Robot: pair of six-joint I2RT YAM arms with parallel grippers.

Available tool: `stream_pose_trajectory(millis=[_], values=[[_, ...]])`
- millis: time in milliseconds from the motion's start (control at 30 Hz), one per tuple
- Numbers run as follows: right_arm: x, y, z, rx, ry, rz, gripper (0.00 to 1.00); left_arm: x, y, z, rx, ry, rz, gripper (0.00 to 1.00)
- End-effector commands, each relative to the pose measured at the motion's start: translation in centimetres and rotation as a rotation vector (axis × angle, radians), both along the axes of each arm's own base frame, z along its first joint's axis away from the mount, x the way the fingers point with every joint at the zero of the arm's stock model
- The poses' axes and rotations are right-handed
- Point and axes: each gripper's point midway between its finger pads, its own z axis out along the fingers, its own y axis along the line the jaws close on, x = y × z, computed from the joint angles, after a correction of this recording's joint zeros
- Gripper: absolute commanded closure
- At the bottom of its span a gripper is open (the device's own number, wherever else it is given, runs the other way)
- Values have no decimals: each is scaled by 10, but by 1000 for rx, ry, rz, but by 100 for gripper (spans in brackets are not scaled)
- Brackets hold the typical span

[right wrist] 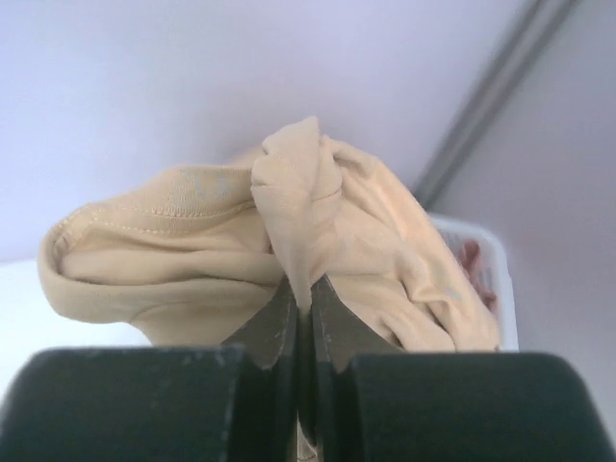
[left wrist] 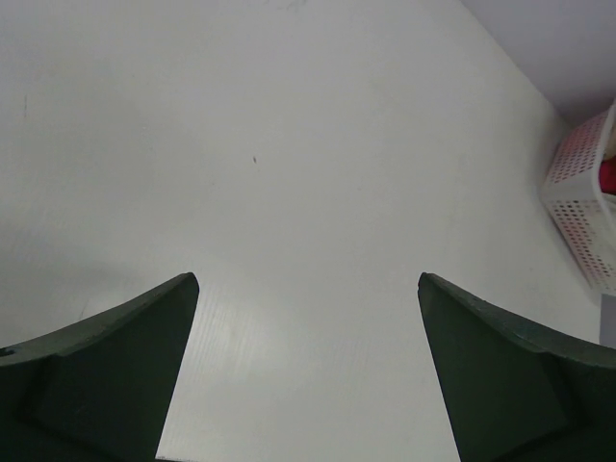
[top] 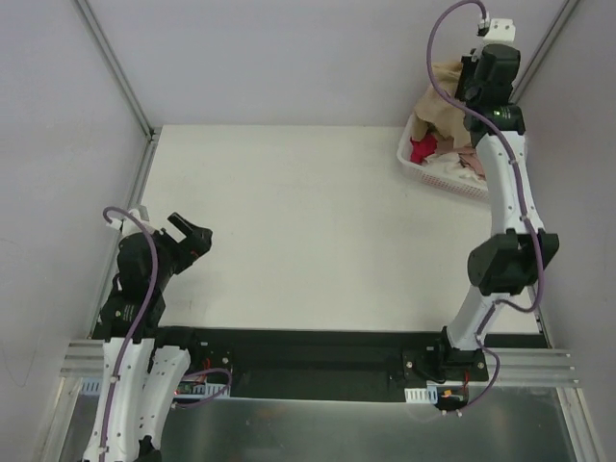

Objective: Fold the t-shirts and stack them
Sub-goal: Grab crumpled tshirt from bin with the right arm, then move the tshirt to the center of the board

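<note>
The left jaws are held wide open and empty over the near part of the white surface [top: 289, 221]. Farther away, the right jaws are closed tightly on a fold of the tan t-shirt [right wrist: 192, 250], above the basket [top: 412, 162], where a red t-shirt [top: 422, 149] and a pink t-shirt [top: 470, 159] are seen.

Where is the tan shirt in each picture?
Top external: tan shirt at top right, at the white basket's far end.
Left wrist: not in it; white basket at the right edge.
Right wrist: centre, pinched by the right gripper.
Shared landmark: the white basket, in all three views.
</note>
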Motion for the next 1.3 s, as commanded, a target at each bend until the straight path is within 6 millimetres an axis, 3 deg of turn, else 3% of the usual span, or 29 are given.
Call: stream_pose_trajectory(millis=[0, 233, 433, 600, 633, 733, 767, 833, 867, 900, 933, 967, 1000, 1033, 1067, 1100, 1200, 1267], values=[[-85, 82, 143, 81, -303, 277, 99, -15, -8, 26, -68, -130, -13, 1], [-189, 201, 201, 200, -396, 687, 99, -33, -19, 40, -94, -220, -77, 1], [-241, 268, 235, 359, -442, 950, 99, -39, -28, 41, -110, -189, -131, 1], [-253, 299, 259, 439, -491, 1015, 99, -41, -29, 38, -119, -156, -131, 1], [-251, 306, 254, 452, -478, 1015, 99, -41, -29, 37, -120, -153, -127, 1], [-243, 303, 245, 468, -475, 963, 99, -43, -27, 34, -117, -144, -114, 1], [-230, 303, 223, 447, -434, 915, 99, -44, -26, 34, -115, -144, -110, 1], [-225, 292, 204, 397, -406, 864, 99, -44, -23, 30, -113, -134, -92, 1], [-212, 295, 160, 368, -311, 838, 99, -43, -22, 29, -116, -130, -86, 1], [-212, 279, 148, 355, -292, 812, 99, -44, -22, 27, -117, -124, -80, 1], [-209, 273, 122, 357, -234, 794, 99, -43, -22, 21, -122, -107, -80, 1], [-202, 267, 64, 346, -97, 760, 99, -42, -22, 17, -123, -93, -77, 1], [-197, 240, 41, 356, -47, 701, 97, -41, -22, 14, -131, -82, -70, 1], [-195, 230, 15, 384, 21, 674, 96, -40, -22, 6, -137, -60, -67, 1], [-197, 219, -17, 398, 111, 655, 91, -38, -22, 1, -141, -36, -62, 1], [-192, 190, -71, 403, 226, 564, 88, -37, -23, -5, -153, -14, -58, 1], [-192, 138, -158, 417, 456, 332, 75, -32, -27, -23, -164, 78, -71, 1], [-197, 117, -185, 381, 571, 244, 63, -29, -32, -38, -184, 163, -85, 1]])
